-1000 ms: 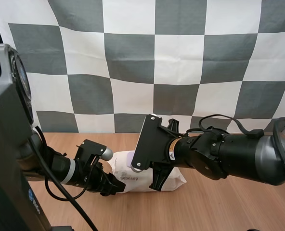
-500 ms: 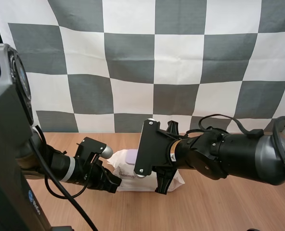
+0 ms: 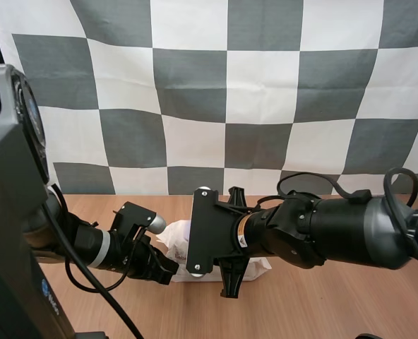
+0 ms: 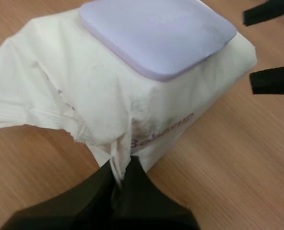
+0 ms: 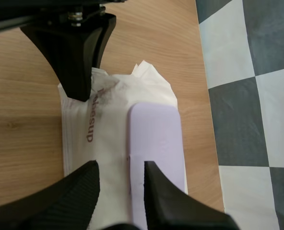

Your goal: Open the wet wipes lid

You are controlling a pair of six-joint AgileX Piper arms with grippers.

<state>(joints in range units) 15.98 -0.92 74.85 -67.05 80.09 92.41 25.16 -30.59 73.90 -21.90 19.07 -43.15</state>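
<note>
**Catch the lid's edge while the left end is pinned**

The table (image 3: 322,304) gives you bare wood near and to the right of the pack. Its far edge runs just behind the pack, so work upward and toward yourself, not away.

The pack (image 4: 108,96) lies mid-table, its long side running left to right. The lid (image 4: 156,33) sits flat and closed on top, toward the far side.

Your left gripper (image 4: 123,167) is clenched on the crimped seam at the pack's left end. Leave it there: in my judgement that anchor is what will stop the soft pack rising with the lid.

Your right gripper (image 5: 120,165) hangs released above the pack, fingers apart. One finger is over the lid's near long edge and the other over the printed wrapper nearer you.

I cannot tell which edge carries the lip. Lower slowly, hook one fingertip under the rim, then swing up in an arc rather than pulling straight. The two grippers are apart, but room to the left is tight.
</note>
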